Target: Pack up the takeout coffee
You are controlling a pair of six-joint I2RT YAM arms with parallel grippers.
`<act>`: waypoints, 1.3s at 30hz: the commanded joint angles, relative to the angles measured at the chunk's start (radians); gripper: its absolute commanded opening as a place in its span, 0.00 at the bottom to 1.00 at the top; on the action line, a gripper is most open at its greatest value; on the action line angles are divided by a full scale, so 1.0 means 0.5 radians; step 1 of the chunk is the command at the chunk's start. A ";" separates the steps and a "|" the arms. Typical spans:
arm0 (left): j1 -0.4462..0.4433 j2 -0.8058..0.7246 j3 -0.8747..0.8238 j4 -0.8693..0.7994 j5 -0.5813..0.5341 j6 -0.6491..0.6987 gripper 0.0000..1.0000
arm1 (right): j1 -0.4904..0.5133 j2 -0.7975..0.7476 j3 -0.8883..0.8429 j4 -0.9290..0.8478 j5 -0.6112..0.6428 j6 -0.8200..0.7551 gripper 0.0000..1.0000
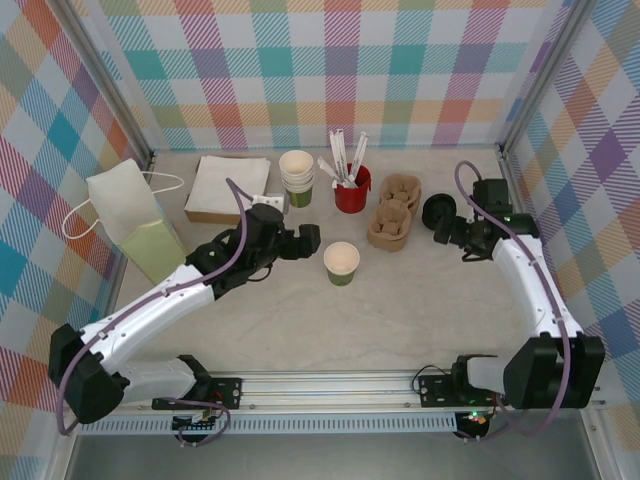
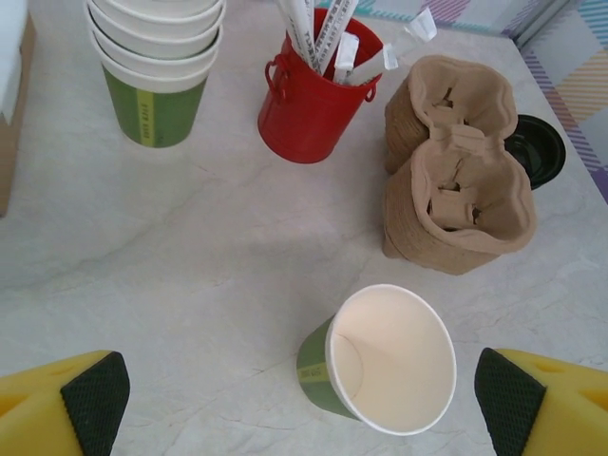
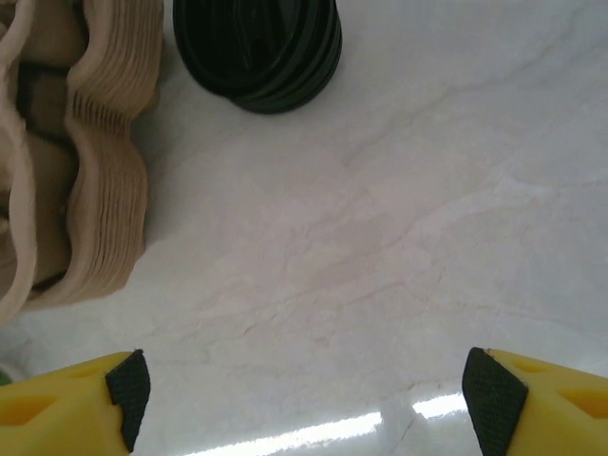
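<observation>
Plaid walls boxed in a pale marbled tabletop [image 1: 420, 310]. One green cup [image 1: 341, 263] stood upright and lidless near its centre, apart from the other stock, probably set there so a lid could go on. The stack of black lids [image 1: 437, 211] sat to the right, just beside the pulp carriers [image 1: 393, 215]. The paper bag [image 1: 135, 225] lay at the far left, well apart from the cup.

The left arm reached across the tabletop. The left fingers [image 2: 90, 394] were spread wide above and short of the cup, touching nothing. The right arm stretched forward with its wrist turned inward. The right fingers [image 3: 494, 399] were likewise released, near the lids but short of them.
</observation>
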State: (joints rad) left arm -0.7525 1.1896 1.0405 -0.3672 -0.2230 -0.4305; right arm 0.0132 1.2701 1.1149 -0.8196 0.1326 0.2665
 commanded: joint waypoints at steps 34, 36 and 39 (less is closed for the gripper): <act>-0.034 -0.260 -0.217 0.162 -0.283 0.276 0.97 | -0.060 1.280 0.792 0.346 0.210 0.073 0.42; -0.033 -0.251 -0.214 0.161 -0.282 0.279 0.97 | -0.067 1.306 0.814 0.338 0.205 0.071 0.40; -0.033 -0.240 -0.213 0.162 -0.283 0.277 0.97 | -0.072 1.337 0.835 0.321 0.201 0.079 0.36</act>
State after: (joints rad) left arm -0.7525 1.0622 0.9371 -0.3077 -0.3458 -0.3161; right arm -0.0139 1.9175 1.4963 -0.6510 0.2455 0.2943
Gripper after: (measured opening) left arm 0.971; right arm 0.371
